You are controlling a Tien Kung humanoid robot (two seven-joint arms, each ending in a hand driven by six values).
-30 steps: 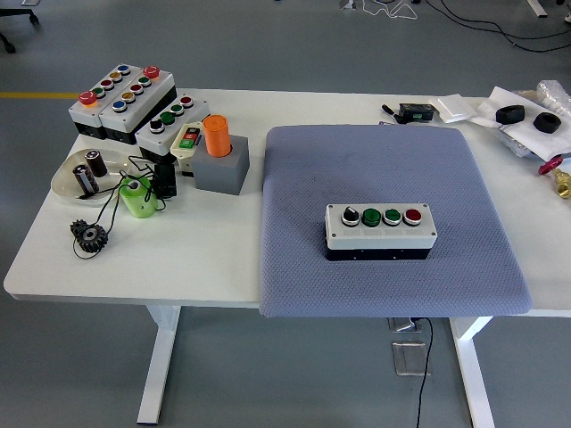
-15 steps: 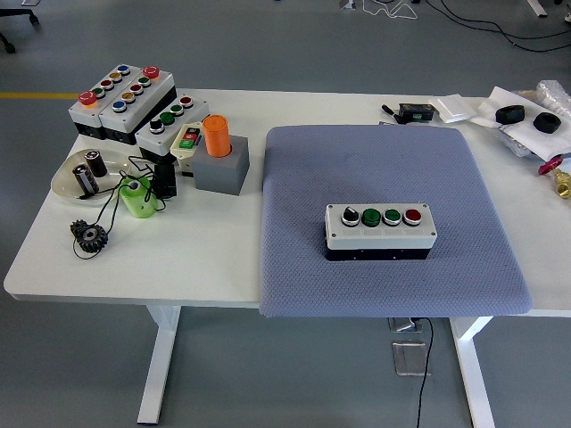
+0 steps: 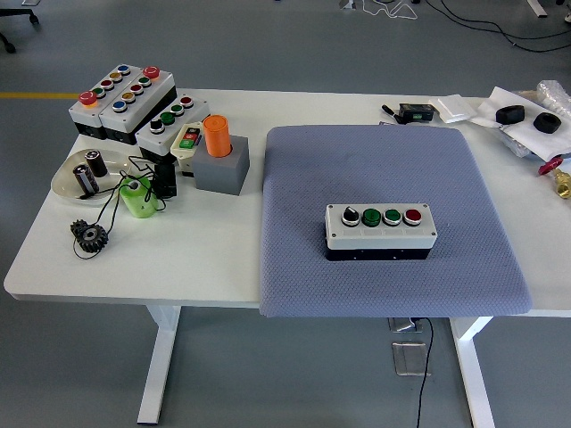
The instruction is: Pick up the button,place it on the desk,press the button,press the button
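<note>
Neither robot hand is in the picture, so I can't tell what the fingers are doing, and the step looks like it's the pressing, best done straight down on one cap so the box doesn't skid on the pad. At the far left corner sit three button boxes (image 3: 134, 100) and one dish (image 3: 67, 178) (gear and orange cylinder nearby). The four-button box (image 3: 381, 230) lies flat on the grey pad (image 3: 375, 160), toward the near edge, right of middle.
</note>
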